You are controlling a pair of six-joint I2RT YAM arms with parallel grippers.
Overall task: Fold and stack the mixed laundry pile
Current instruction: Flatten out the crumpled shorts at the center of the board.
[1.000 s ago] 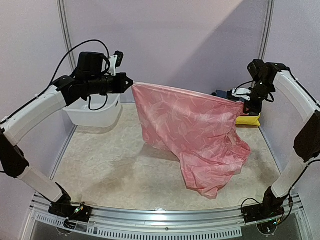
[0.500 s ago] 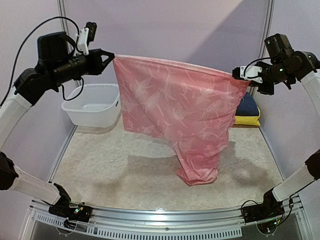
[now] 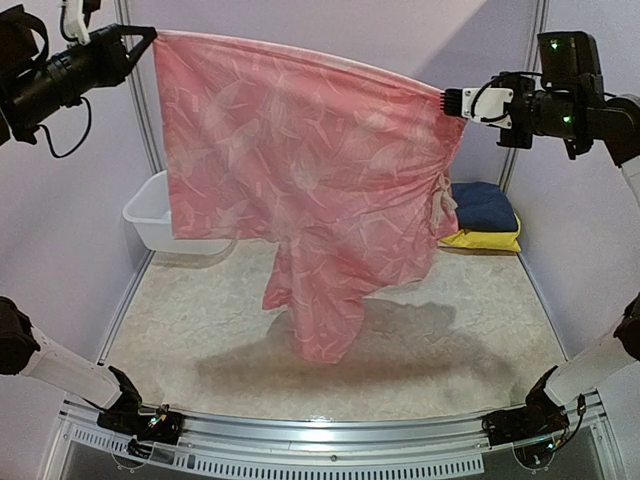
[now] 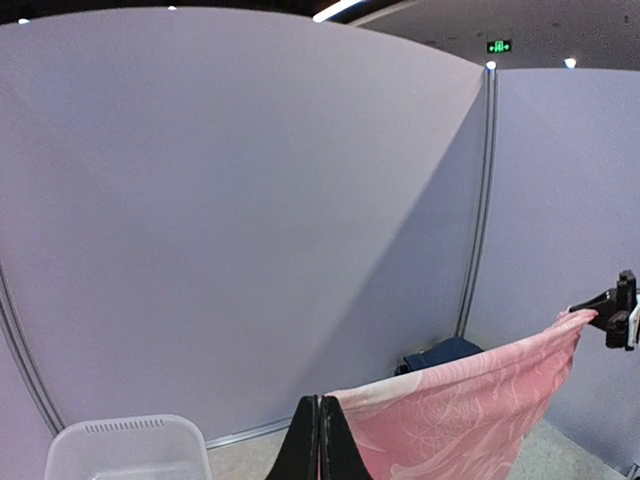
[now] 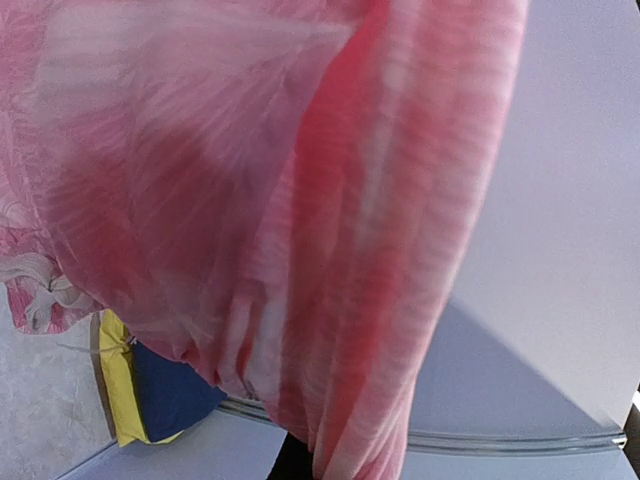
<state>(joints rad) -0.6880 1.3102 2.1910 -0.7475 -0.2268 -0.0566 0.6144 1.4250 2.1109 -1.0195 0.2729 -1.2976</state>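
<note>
Thin pink crinkly garment is held spread in mid-air, lower end hanging over the beige table. A corner could be lost if arms are drawn further apart: top hem is taut, pinches look small. Left gripper & right gripper are each clamped on a top corner w/ both arms raised high.

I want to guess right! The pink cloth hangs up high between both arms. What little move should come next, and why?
Probably lower both arms together and lay the pink cloth flat on the table. The left pincer and right pincer each pinch a top corner, so it hangs spread out, ready to fold.
</note>
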